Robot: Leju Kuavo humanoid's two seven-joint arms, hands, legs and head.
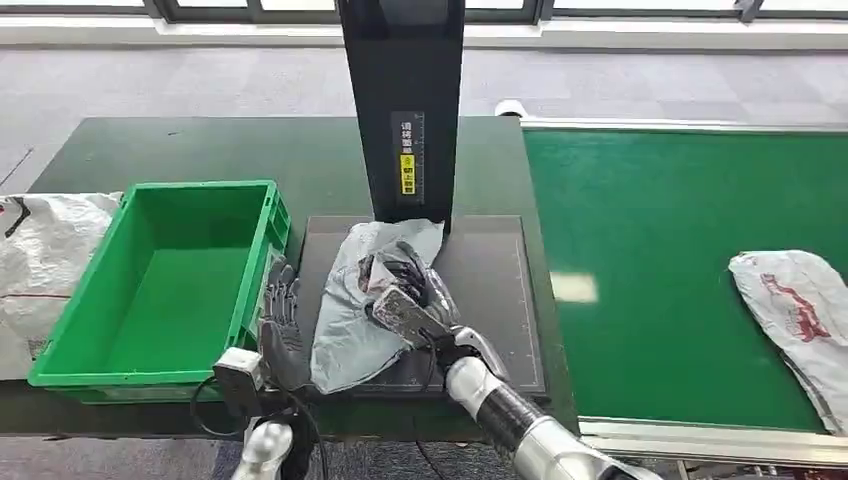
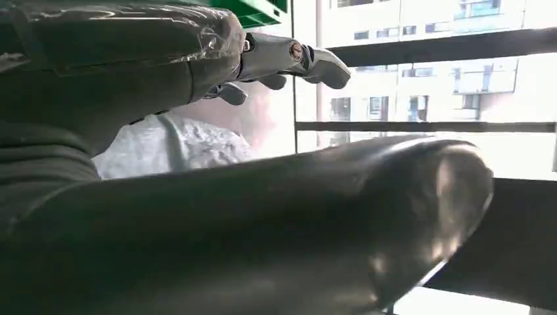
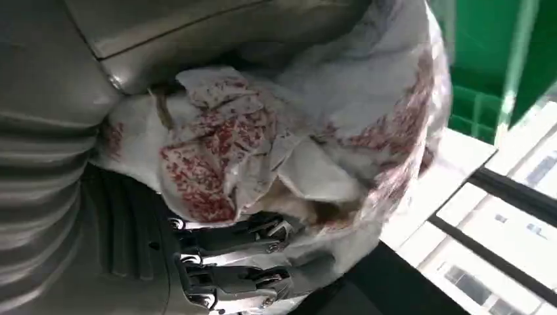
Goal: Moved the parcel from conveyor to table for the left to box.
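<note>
At the far left of the head view a white bag (image 1: 40,250) lies on the dark green table (image 1: 200,150), just beside an open green crate (image 1: 160,285). The left hand (image 1: 283,325) stands between the crate's right wall and the parcel (image 1: 365,300), its dark fingers upright and apart with nothing in them, close against the parcel's left edge. The parcel is a soft, crumpled grey plastic mailer bag lying on a dark flat mat (image 1: 500,290) at the foot of a black upright post (image 1: 405,100). The right hand (image 1: 405,290) is clamped on the parcel's upper middle, fingers curled into the plastic. Further right runs the green conveyor (image 1: 660,260), with 1 more white bag (image 1: 800,310) printed in red lying on it. The right wrist view gives what the head view does not: held against the palm, the parcel (image 3: 295,138) shows white wrinkled film with red speckled print, pinched by dark fingers (image 3: 236,262). The left wrist view shows that hand's thumb (image 2: 263,223) and outstretched fingertips (image 2: 315,59) against bright windows. The post carries a vertical label with a yellow patch (image 1: 408,155); its writing is too small to read.
</note>
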